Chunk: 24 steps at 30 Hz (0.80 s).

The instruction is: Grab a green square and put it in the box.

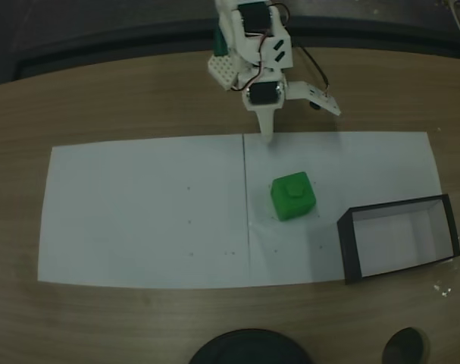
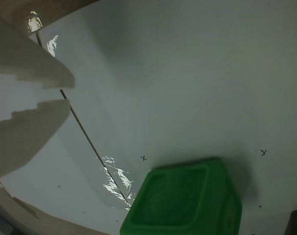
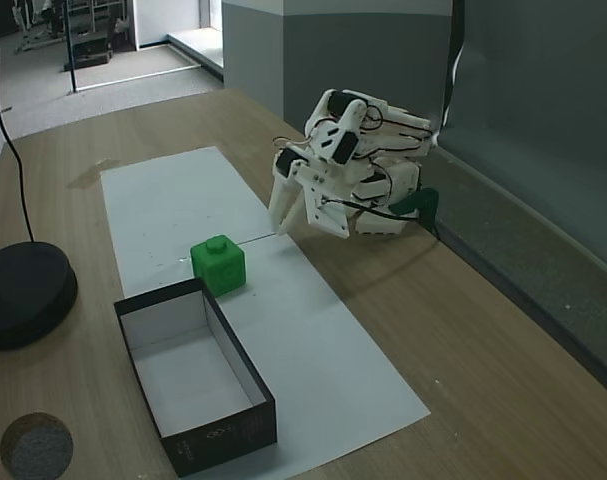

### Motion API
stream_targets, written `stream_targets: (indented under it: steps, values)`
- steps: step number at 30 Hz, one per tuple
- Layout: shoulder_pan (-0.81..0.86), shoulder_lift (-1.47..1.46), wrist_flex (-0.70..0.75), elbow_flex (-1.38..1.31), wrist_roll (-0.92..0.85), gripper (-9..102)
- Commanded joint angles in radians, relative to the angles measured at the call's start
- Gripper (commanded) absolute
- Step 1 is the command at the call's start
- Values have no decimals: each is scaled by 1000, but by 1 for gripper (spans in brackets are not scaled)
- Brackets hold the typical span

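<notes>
The green square (image 1: 293, 196) (image 3: 219, 262) is a small bright green cube with a round stud, resting on white paper. In the wrist view the green square (image 2: 187, 200) lies at the bottom edge. The box (image 1: 349, 250) (image 3: 223, 440), black-walled with a white floor, stands empty about a cube-width from it on the same sheet. My gripper (image 1: 270, 136) (image 3: 280, 225) hangs at the paper's far edge, about two cube-widths from the cube, fingers pointing down. In the wrist view the gripper (image 2: 70, 94) holds nothing, its tips nearly touching.
The white paper sheet (image 1: 139, 212) covers the middle of a wooden table. A black round base (image 1: 248, 349) (image 3: 23, 290) and a small dark disc (image 1: 406, 347) (image 3: 35, 445) sit near the table's edge. A white dotted piece is part of the folded arm.
</notes>
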Motion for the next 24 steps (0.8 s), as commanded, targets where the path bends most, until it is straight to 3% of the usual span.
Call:
stream_targets:
  steps: [1, 24]
  values:
    - [-6, 23, 17, -57, 6, 0]
    - [6, 23, 18, -58, 0, 0]
